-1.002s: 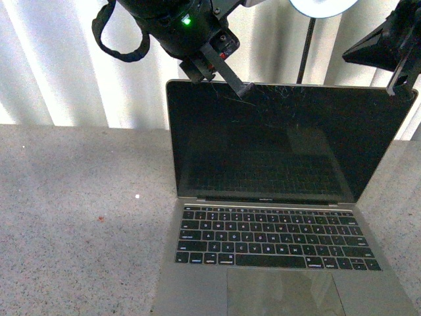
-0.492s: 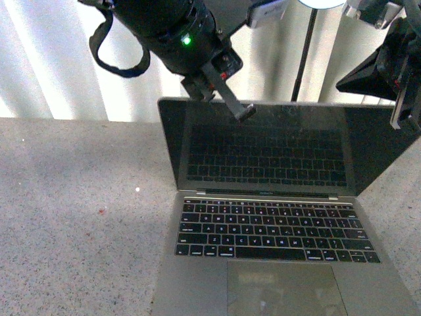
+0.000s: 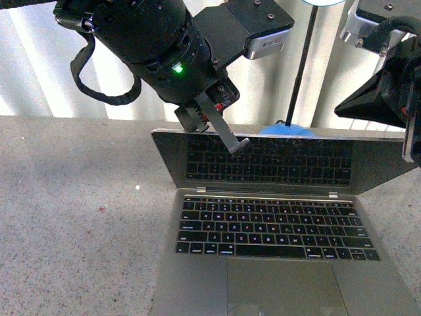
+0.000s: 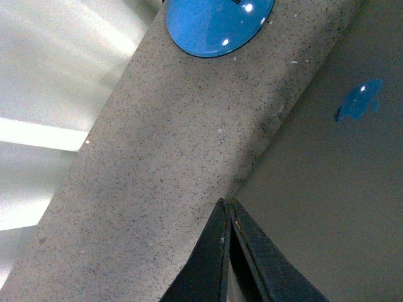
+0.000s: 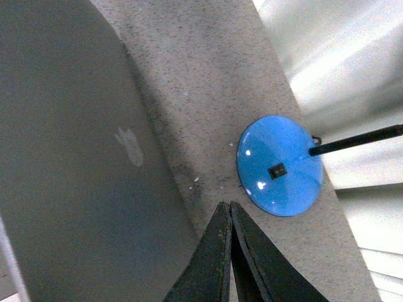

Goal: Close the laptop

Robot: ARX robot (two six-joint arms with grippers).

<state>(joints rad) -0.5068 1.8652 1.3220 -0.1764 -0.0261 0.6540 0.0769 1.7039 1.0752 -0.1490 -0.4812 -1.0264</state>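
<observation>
"pushing the laptop [image 3: 276,230] shut, or pinching its lid [image 3: 276,161]?"

"pushing, i'd say. the metal lid looks stiff, thin and slick, and the glass fragile, so press gently on the top edge. the left gripper [image 3: 241,145] sits right there and the right gripper [image 5: 227,206] is by the lid's right corner. both have their fingers pressed together, holding nothing."

"and its look?"

"slim grey-silver, black keys, big trackpad, logo [image 4: 359,107] on the back. it sits on the speckled counter [image 3: 79,197], lid tilted well forward."

Laptop [image 3: 276,263] front edge cropped below; blue base [image 3: 286,131] mostly hidden behind it.
</observation>
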